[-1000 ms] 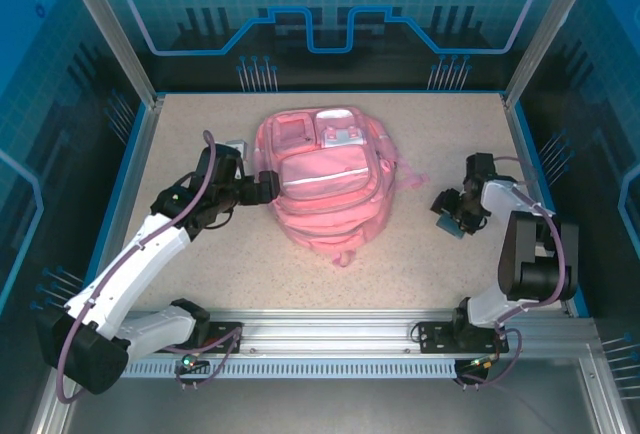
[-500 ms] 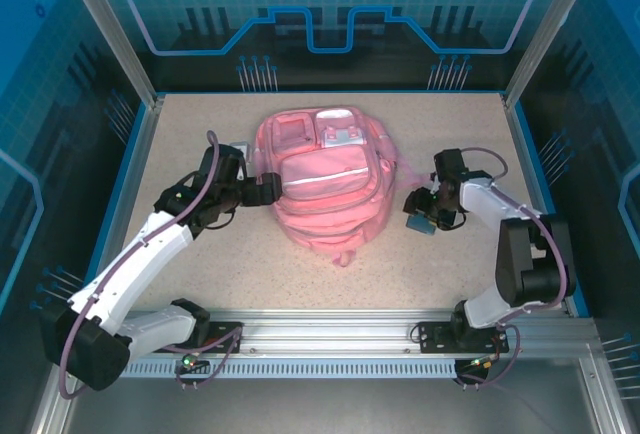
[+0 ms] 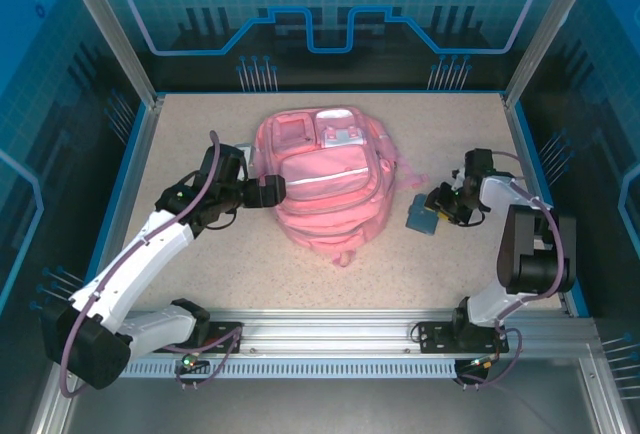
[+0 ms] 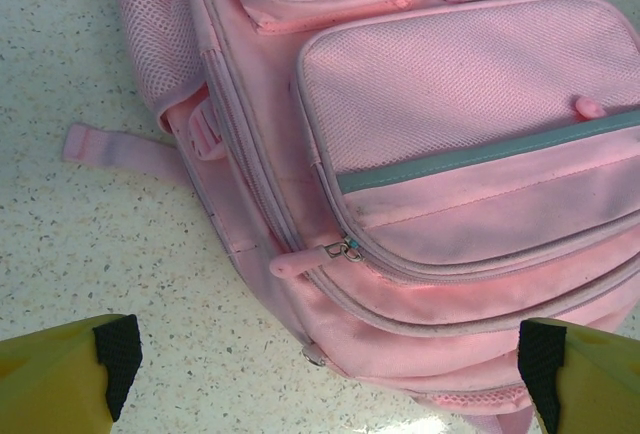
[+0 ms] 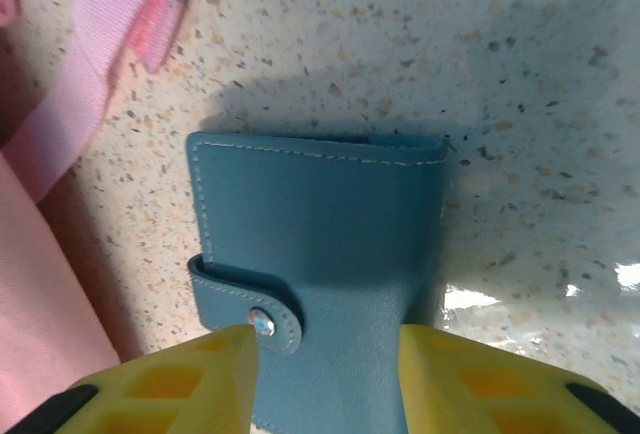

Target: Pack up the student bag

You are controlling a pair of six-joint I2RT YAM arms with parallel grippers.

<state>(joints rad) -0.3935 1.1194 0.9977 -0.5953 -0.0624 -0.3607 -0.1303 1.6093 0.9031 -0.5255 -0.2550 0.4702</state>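
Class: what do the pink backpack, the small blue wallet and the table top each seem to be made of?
The student bag: soft woven fabric, matte, with a mesh-textured pocket panel. The wallet: probably leather or imitation, smooth with pale stitching and a snap tab. The table top: speckled, with glare spots, perhaps stone-look laminate.

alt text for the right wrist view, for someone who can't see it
A teal wallet with a snap tab lies flat on the speckled table, the right hand over its near end with a yellow finger at each side. A pink strap of the student bag crosses the upper left corner.
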